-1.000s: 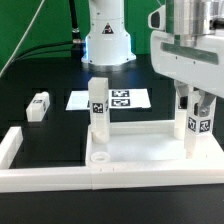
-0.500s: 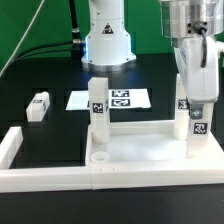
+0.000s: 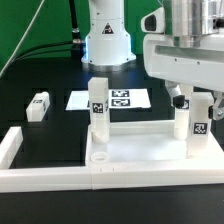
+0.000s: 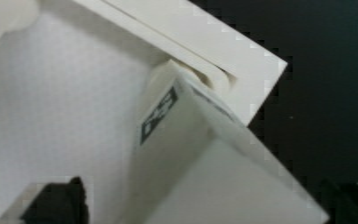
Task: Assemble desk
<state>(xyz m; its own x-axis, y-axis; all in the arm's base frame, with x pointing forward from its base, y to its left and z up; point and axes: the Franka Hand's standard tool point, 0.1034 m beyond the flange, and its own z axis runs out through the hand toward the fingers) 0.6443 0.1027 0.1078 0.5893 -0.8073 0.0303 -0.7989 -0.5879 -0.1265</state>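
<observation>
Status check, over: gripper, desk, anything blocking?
Gripper open over right-hand leg, exterior view. It and left-hand leg upright on tabletop; third leg loose on table. No obstruction seen.

The tabletop (image 3: pixel 140 152) was plain white. Its legs (image 3: pixel 98 122) were white, bearing black-and-white tags (image 3: pixel 98 108). The marker board (image 3: pixel 78 100) was white, printed black.

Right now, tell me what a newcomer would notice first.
One white leg stands upright in the tabletop on the exterior view's left; a second leg stands on its right, between the arm's open fingers. A loose leg lies on the black table farther left.
</observation>
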